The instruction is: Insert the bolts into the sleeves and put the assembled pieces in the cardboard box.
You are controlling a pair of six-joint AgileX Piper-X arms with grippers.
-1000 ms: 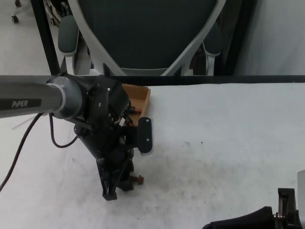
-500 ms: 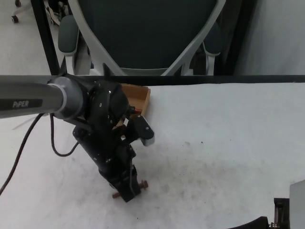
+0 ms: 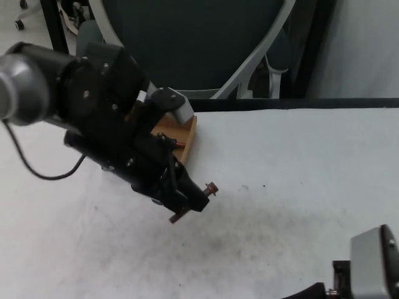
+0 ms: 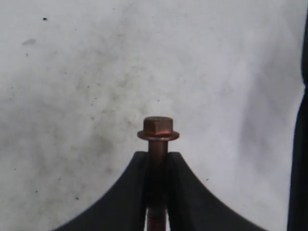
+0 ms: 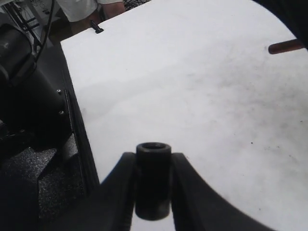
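Bolt (image 4: 158, 133) between left jaws, head beyond their tips; sleeve (image 5: 153, 183) between right jaws

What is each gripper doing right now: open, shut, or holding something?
Left gripper: shut on the copper-coloured hex-head metal bolt.
Right gripper: shut on the short black cylindrical sleeve.

High view looks down across the counter (image 3: 299, 162); wrist views sit close behind left hand (image 4: 157, 157) and right hand (image 5: 153, 161), sharing it.
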